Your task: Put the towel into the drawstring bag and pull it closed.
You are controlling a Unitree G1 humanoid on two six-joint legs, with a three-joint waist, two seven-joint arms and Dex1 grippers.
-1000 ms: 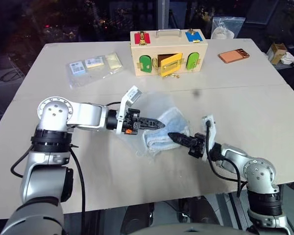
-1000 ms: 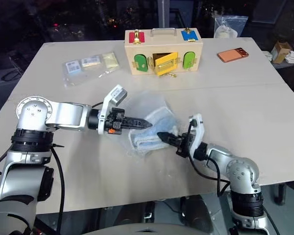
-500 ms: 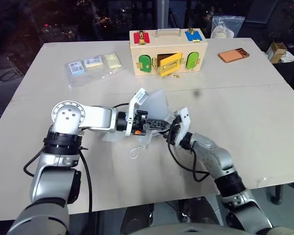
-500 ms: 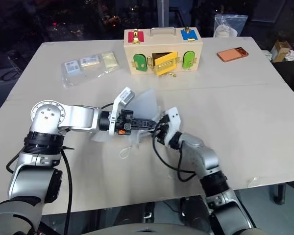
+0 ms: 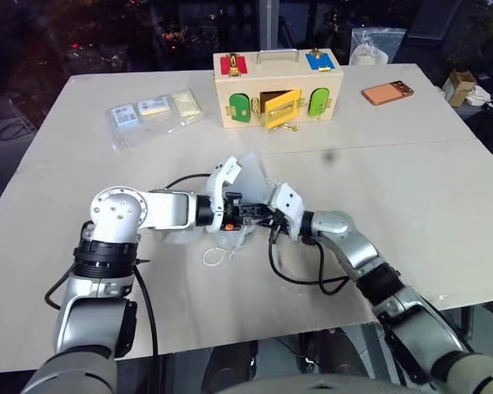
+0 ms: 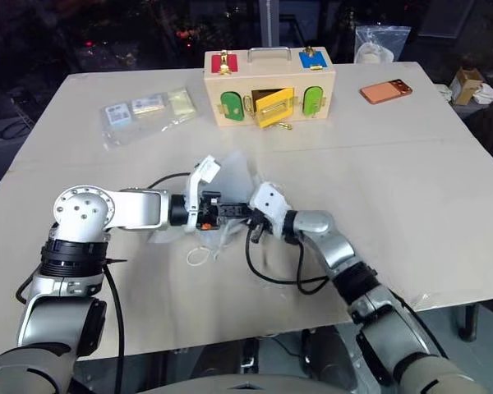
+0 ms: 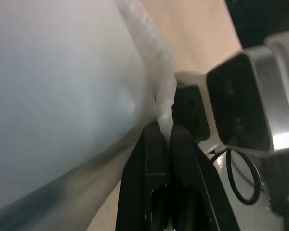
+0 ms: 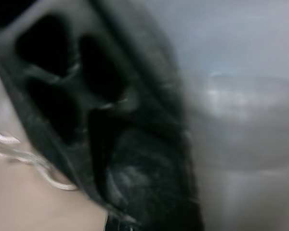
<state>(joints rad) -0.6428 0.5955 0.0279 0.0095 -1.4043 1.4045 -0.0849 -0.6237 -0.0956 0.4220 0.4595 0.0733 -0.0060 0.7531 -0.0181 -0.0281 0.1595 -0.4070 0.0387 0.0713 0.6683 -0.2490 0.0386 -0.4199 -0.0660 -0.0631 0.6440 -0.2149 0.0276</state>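
The drawstring bag (image 5: 251, 172), thin translucent white fabric, stands bunched up off the table between my two grippers. My left gripper (image 5: 253, 215) reaches in from the left and is shut on the bag's gathered white hem (image 7: 164, 103), which sits pinched between its black fingers (image 7: 154, 159). My right gripper (image 5: 269, 220) comes in from the right, shut, tip to tip with the left one against the fabric; whether it holds any fabric is hidden. A loop of the white cord (image 5: 214, 256) lies on the table below. The towel is hidden.
At the back of the table stand a wooden latch box (image 5: 275, 78), a clear plastic bag of packets (image 5: 152, 111) to its left and an orange phone (image 5: 388, 92) to its right. A black cable (image 5: 300, 277) loops under my right forearm.
The bag has been bunched up. My right arm swung left and rolled until its gripper met the left one. The blue towel no longer shows.
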